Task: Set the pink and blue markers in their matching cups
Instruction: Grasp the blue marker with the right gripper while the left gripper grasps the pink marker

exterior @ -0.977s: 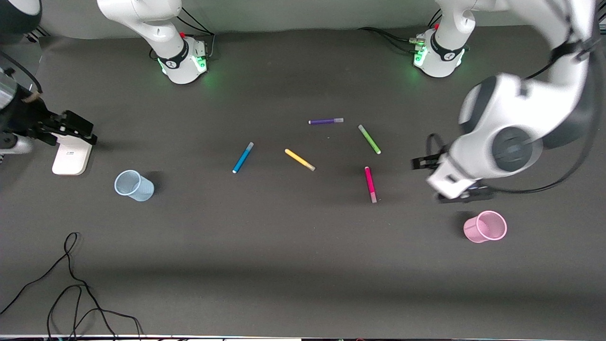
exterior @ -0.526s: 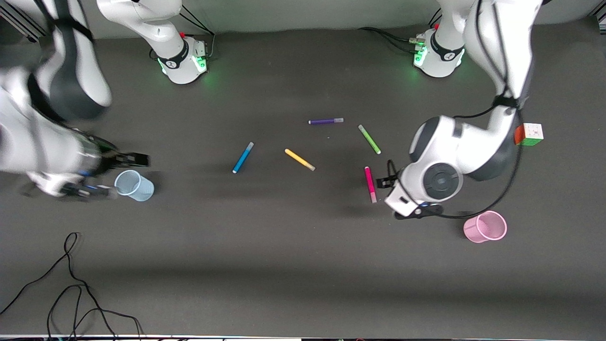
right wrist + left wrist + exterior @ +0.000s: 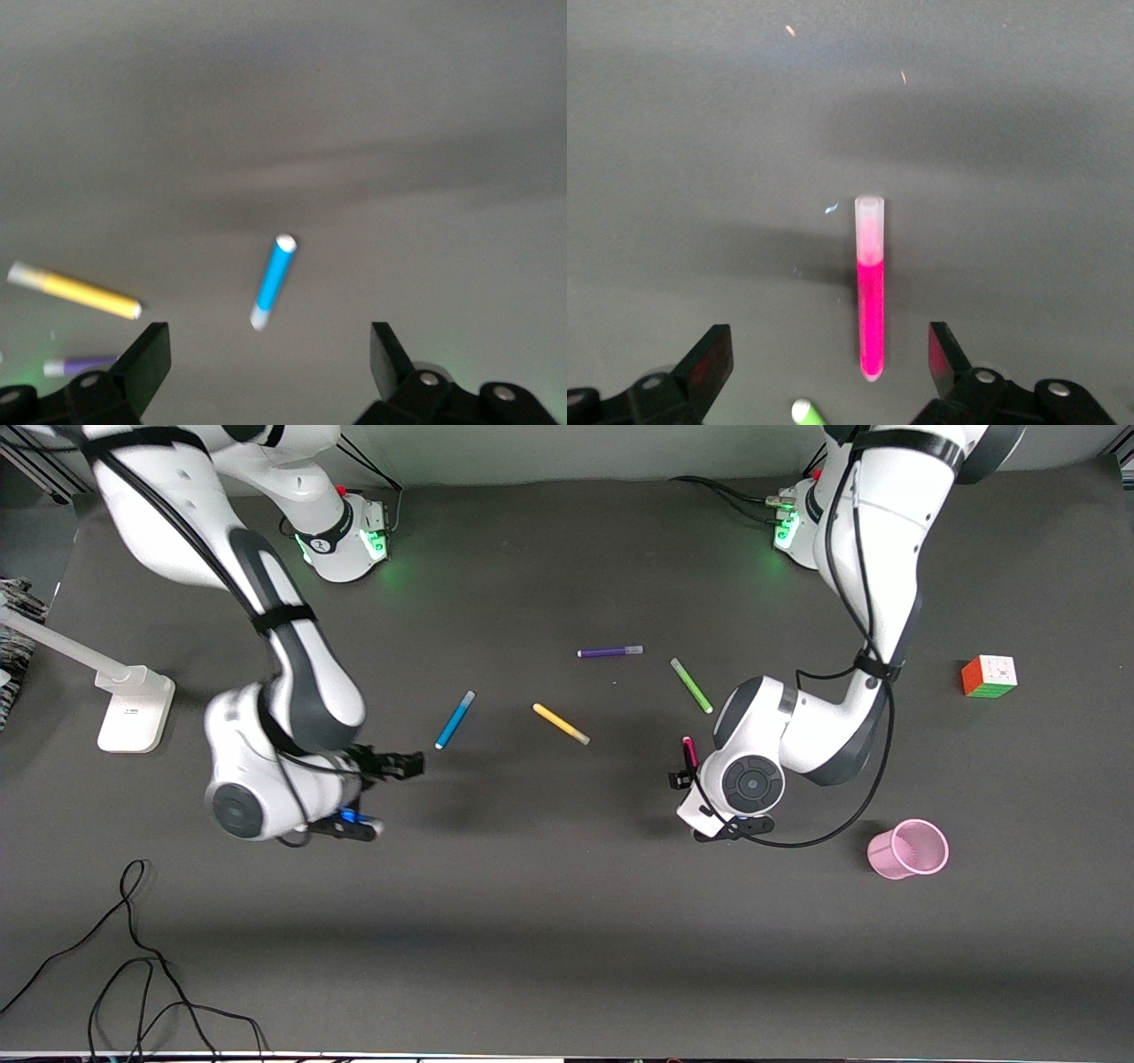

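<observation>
Markers first: pink marker (image 3: 870, 301) lies flat on the table, magenta body w/ a paler, see-through end pointing away from the left gripper (image 3: 824, 367); it sits in line w/ the gap between the two wide-spread fingers but a bit closer to one of them, nothing held. Blue marker (image 3: 272, 281) lies flat too, bright blue w/ pale tips, ahead of the right gripper (image 3: 266, 367), roughly centred between its wide-open fingers, also empty. In the front view the left gripper (image 3: 700, 808) hangs over the pink marker (image 3: 688, 751), and the right gripper (image 3: 381, 797) is over bare table just short of the blue marker (image 3: 454, 719). Risks, as I judge them: both pens are slim and round, so an off-centre close could roll or flick one away; the pink one's offset makes that likelier, and a fingertip could hit the table on descent. Pink cup (image 3: 908, 849) stands near the left arm, toward its end of the table; a blue cup isn't visible, maybe hidden by the right arm. Yellow marker (image 3: 75, 290) lies beside the blue one, so a wide sweep may nudge it.
</observation>
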